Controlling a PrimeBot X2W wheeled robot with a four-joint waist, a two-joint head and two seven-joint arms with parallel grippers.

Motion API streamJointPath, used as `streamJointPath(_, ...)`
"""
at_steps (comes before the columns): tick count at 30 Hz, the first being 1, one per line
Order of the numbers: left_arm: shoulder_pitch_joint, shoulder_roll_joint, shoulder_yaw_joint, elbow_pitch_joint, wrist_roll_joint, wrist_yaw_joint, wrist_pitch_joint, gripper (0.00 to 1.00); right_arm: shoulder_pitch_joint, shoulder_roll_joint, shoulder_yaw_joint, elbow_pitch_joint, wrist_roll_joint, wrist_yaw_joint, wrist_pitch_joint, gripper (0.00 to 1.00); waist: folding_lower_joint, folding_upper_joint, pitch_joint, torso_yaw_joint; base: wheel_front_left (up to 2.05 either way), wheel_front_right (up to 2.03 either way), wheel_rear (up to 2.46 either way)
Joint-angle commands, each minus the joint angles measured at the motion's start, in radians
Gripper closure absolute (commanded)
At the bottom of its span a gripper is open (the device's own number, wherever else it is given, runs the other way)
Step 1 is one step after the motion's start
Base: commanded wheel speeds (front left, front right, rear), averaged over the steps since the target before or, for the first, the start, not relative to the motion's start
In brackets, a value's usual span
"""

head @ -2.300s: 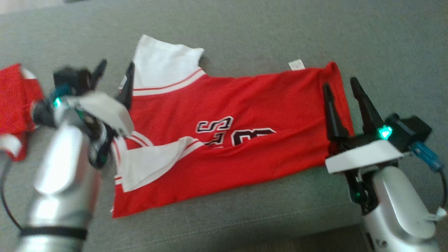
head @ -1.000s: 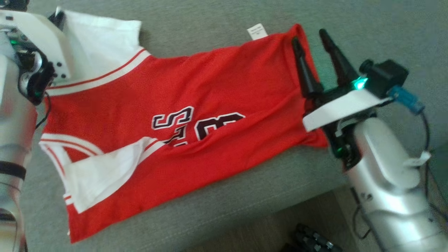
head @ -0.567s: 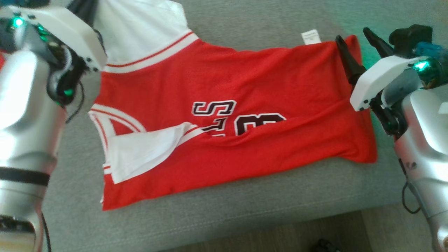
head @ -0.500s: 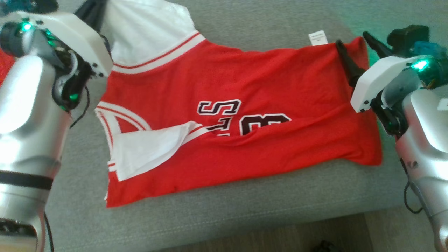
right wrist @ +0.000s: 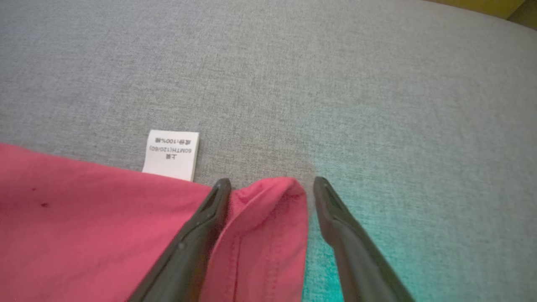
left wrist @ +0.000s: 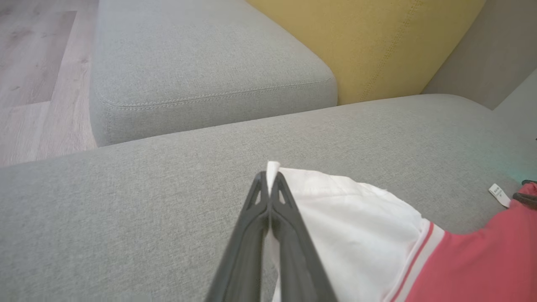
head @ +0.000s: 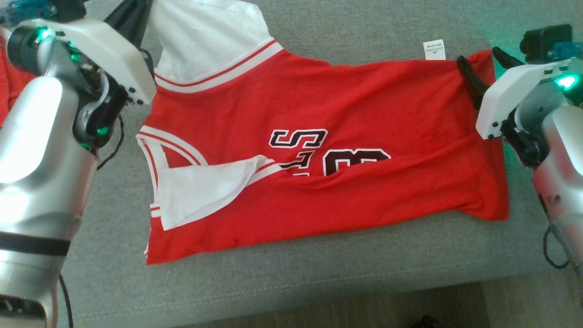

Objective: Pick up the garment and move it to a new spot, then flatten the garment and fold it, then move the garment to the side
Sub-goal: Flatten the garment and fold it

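Garment [head: 346, 109] lies spread on the grey sofa cushion [head: 319, 282]. The left claw [left wrist: 268, 181] is pinched tight on the far edge of its white sleeve [left wrist: 356, 218], with a sliver of white cloth poking out between the fingertips. A couple of seconds ago that claw stood spread beside the sleeve, holding nothing.

The right claw [right wrist: 270, 184] has its fingers splayed wide and straddles the turned-over hem corner as before. One finger lies on red cloth, the other over bare cushion, and it grips nothing. The head camera has swung, so the whole scene sits further right in the head view. The garment's creases and the near sleeve folded over its chest look unchanged.

The garment is a red knit with white sleeves, each edged by a white band carrying a thin red stripe. Black lettering [head: 298, 138] outlined in white is partly swallowed by a long crease. The cushion is a coarse grey weave with a stitched seam along its front edge.

The right wrist view most clearly shows the print on the white care label [right wrist: 171, 155], the hem's double stitching, and a teal glow on the cushion beside the outer finger. The left wrist view adds a second grey cushion [left wrist: 201, 71], a mustard-yellow backrest [left wrist: 369, 42] and pale wood floor [left wrist: 37, 75]. The head view gives the lettering and another red cloth [head: 11, 86] at its left edge.
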Motion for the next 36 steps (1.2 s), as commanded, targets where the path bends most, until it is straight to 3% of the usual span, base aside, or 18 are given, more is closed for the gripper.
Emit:
streamJointPath(1,-0.018,0.051,0.037,-0.036,-0.011,0.009,0.004,1.00,0.002,-0.011,0.015,-0.002,0.009,0.007,0.002,0.00,0.0000,0.0000,-0.002,-0.002,0.00,0.00,0.00)
streamJointPath(4,-0.013,0.055,0.038,-0.042,-0.014,0.012,0.006,1.00,-0.003,-0.009,0.023,0.014,0.019,0.007,-0.002,0.00,0.0000,0.0000,-0.003,-0.004,0.00,0.00,0.00)
streamJointPath(5,-0.011,0.056,0.038,-0.044,-0.016,0.014,0.007,1.00,-0.004,-0.008,0.027,0.018,0.024,0.007,0.000,0.41,0.0000,0.0000,-0.004,-0.004,0.00,0.00,0.00)
streamJointPath(7,-0.009,0.055,0.039,-0.047,-0.019,0.019,0.006,1.00,-0.006,-0.005,0.034,0.019,0.041,0.007,0.004,1.00,0.0000,0.0000,-0.004,-0.005,0.00,0.00,0.00)
streamJointPath(22,-0.063,0.054,0.085,0.017,-0.033,0.063,-0.059,1.00,-0.078,-0.048,0.098,-0.053,0.204,0.007,-0.137,1.00,0.0000,0.0000,0.004,0.009,0.00,0.00,0.00)
streamJointPath(30,-0.157,0.032,0.089,0.104,-0.005,0.071,-0.146,1.00,-0.167,-0.034,0.107,0.032,0.214,0.007,-0.258,1.00,0.0000,0.0000,0.029,0.013,0.00,0.00,0.00)
streamJointPath(36,-0.176,0.000,0.060,0.175,0.004,0.043,-0.198,1.00,-0.184,-0.017,0.164,0.082,0.237,0.007,-0.304,1.00,0.0000,0.0000,0.030,0.023,0.00,0.00,0.00)
